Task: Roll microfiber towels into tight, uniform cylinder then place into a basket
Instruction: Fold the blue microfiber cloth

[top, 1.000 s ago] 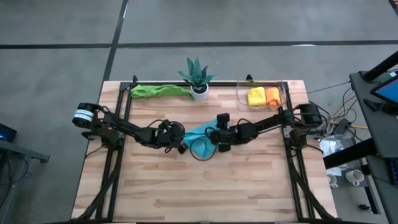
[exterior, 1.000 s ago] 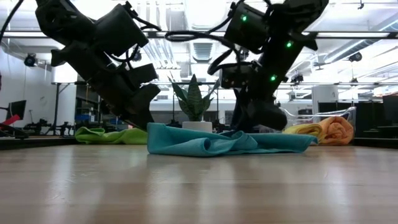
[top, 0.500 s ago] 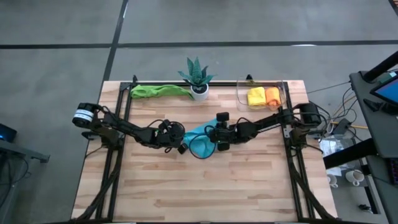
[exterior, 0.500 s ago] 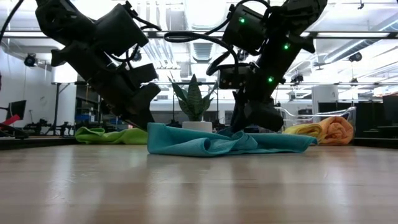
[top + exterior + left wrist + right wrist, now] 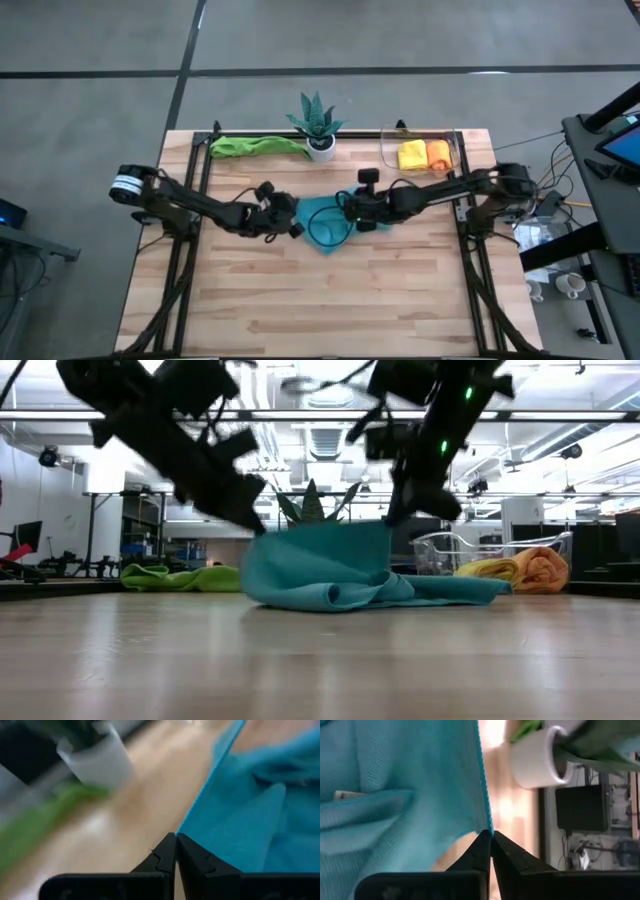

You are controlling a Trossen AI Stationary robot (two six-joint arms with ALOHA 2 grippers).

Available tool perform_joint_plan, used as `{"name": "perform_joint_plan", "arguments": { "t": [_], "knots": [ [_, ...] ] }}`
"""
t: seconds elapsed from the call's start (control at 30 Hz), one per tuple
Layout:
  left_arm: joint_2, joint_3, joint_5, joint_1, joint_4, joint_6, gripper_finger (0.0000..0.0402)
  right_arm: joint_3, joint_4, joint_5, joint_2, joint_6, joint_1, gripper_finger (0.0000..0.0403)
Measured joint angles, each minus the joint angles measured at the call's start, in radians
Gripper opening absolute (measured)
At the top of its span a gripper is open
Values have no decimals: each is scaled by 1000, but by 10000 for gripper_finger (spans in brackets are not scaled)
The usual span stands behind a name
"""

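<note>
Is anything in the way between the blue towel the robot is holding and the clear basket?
Nothing visible blocks it. Both grippers, left and right, pinch the blue towel at mid-table. The basket sits at the far right corner, holding yellow and orange rolls. The potted plant stands off to the side, not on that path.

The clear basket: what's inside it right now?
The basket holds two rolled towels side by side, a yellow towel and an orange towel. Anything under them is hidden.
</note>
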Motion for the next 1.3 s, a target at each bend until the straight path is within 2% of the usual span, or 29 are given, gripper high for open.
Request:
{"name": "perform_joint_plan", "arguments": {
  "t": [0.1,0.23,0.4,0.6,0.83,1.1,1.17,1.3],
  "knots": [
    [-62,34,-59,4,0,139,0,26,-90,2,-88,48,4,8],
    [-160,101,-79,6,-14,303,12,76,-200,5,-208,119,9,8],
    [-242,167,-81,8,-28,478,60,123,-260,6,-338,195,30,8],
    [-266,223,-83,13,-95,549,133,188,-309,24,-423,219,63,8],
    [-212,260,-71,29,-90,570,186,426,-309,28,-364,242,61,8],
    [-164,300,-67,29,-87,652,194,742,-342,41,-235,184,62,8],
    [-176,305,-68,29,-87,658,194,827,-353,86,-198,165,66,8],
    [-206,312,-68,24,-87,657,194,996,-438,300,-115,137,65,8]
  ]
}}
